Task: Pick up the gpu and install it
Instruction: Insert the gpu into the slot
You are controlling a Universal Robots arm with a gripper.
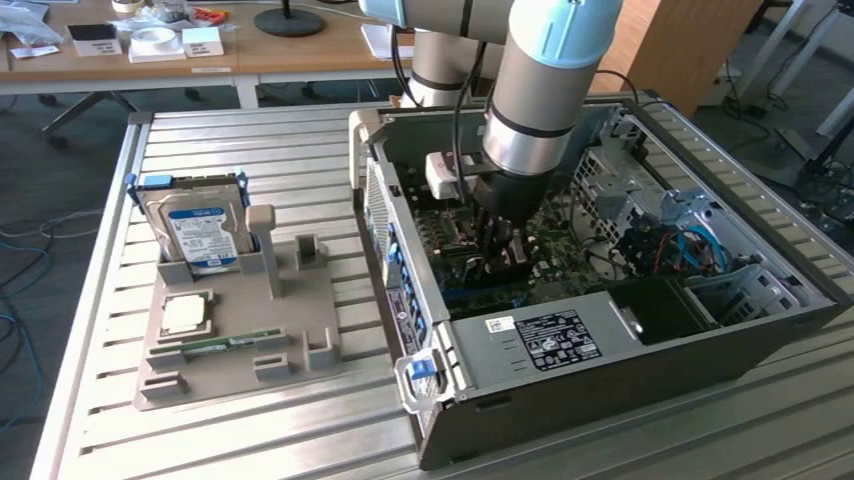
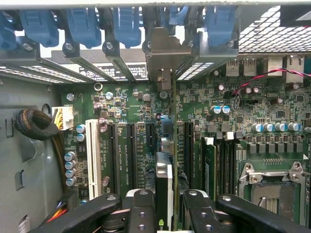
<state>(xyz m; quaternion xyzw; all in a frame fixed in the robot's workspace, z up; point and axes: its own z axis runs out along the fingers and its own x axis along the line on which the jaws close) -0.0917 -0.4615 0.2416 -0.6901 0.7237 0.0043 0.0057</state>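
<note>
My gripper (image 1: 505, 250) reaches down inside the open computer case (image 1: 607, 385), just above the motherboard (image 2: 131, 107). In the wrist view its black fingers (image 2: 141, 208) are shut on either side of the gpu (image 2: 164, 179), which I see edge-on as a thin card. The card runs along an expansion slot between the other black slots. Its pale metal end bracket (image 2: 163, 53) stands against the case's rear slot openings, under the blue latches (image 2: 82, 24). I cannot tell whether the card's lower edge is seated in the slot.
A beige holder (image 1: 227, 340) on the slatted table at the exterior view's left carries a blue-labelled hard drive (image 1: 200, 230), a processor chip (image 1: 184, 315) and a green RAM stick (image 1: 220, 345). Inside the case are the power supply (image 1: 561, 335), upright memory sticks (image 2: 209, 165) and a processor socket (image 2: 272, 189).
</note>
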